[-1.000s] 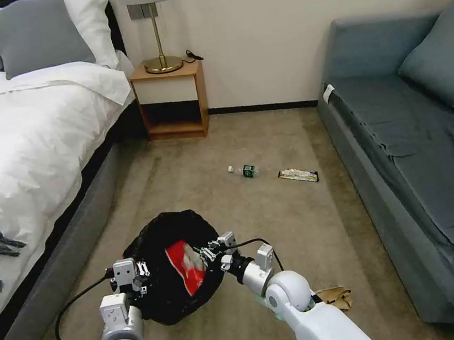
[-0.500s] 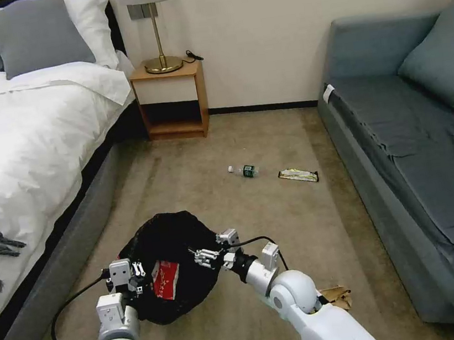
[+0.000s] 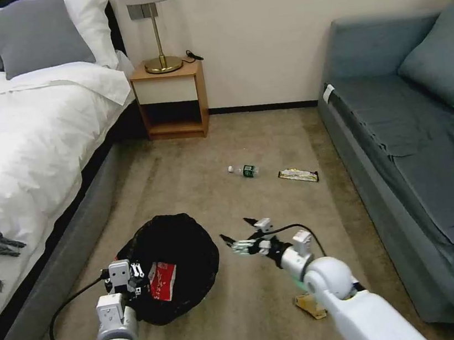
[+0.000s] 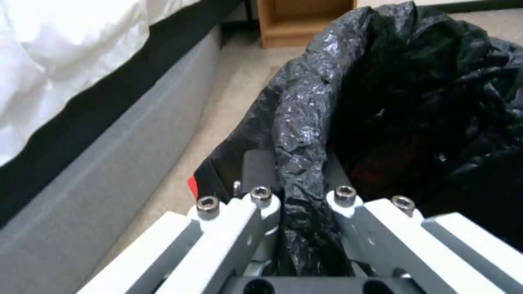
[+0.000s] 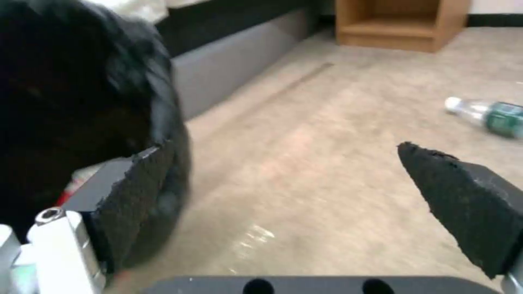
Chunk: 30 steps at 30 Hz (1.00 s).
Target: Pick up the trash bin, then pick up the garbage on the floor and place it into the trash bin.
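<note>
Head view: left end effector (image 3: 123,277) pinching trash bin (image 3: 183,242) rim, red snack packet (image 3: 162,281) inside; right end effector (image 3: 238,234) spread, just beside bin.

Glossy crinkled plastic liner (image 4: 305,122); matt carpet (image 3: 268,142); wooden nightstand (image 3: 170,102).

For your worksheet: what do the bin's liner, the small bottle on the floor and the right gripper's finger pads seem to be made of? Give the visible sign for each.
Trash bin liner: thin glossy black plastic film, crinkled with shiny highlights.
Bottle: probably clear plastic, see-through with a green label.
Right gripper finger pads: likely matte black rubber or foam, with a rough grain and ragged edges.
</note>
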{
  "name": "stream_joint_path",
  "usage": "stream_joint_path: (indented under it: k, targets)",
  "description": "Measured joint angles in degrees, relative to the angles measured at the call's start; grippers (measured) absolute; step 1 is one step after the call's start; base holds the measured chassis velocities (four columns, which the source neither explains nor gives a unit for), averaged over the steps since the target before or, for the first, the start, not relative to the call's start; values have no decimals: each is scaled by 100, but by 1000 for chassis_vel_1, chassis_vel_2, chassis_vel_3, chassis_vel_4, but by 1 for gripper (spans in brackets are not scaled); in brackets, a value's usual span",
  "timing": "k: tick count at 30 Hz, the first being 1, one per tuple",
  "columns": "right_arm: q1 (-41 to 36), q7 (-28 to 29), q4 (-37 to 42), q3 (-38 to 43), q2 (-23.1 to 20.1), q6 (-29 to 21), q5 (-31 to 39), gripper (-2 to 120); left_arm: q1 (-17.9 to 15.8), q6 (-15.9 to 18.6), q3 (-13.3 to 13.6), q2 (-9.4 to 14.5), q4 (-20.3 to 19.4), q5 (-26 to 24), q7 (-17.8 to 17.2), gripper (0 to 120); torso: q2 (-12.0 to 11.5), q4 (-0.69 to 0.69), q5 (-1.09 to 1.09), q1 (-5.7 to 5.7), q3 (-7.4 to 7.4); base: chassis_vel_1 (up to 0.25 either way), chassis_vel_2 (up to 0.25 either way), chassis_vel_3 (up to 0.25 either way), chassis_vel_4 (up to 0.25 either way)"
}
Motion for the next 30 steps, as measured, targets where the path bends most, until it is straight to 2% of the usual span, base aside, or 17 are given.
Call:
stream_joint_path:
  k: [6,10,14,16,20,30]
  targets:
    - [-51,199,-111,172,-301,-8,-191,100,30,0,-5,0,-66,44,-1,3,0,0,-1,0,0,0,0,0,0]
    - [-156,571,-67,254,-594,-299,-283,100,73,20,29,14,-158,86,-5,3,0,1,0,0,0,0,0,0,0]
    - [-265,658,-21,336,-816,-419,-392,100,91,18,37,28,-175,127,-5,3,0,1,-2,0,0,0,0,0,0]
    - [-469,711,66,423,-1091,-548,-582,100,123,-23,17,46,-171,133,19,3,0,0,-1,0,0,0,0,0,0]
    - [-804,715,178,535,-1343,-663,-782,100,171,-84,-29,57,-116,129,78,3,0,0,-1,0,0,0,0,0,0]
    - [-1382,647,436,604,-1472,-883,-1168,100,160,-149,-79,55,-3,147,105,3,0,1,-2,0,0,0,0,0,0]
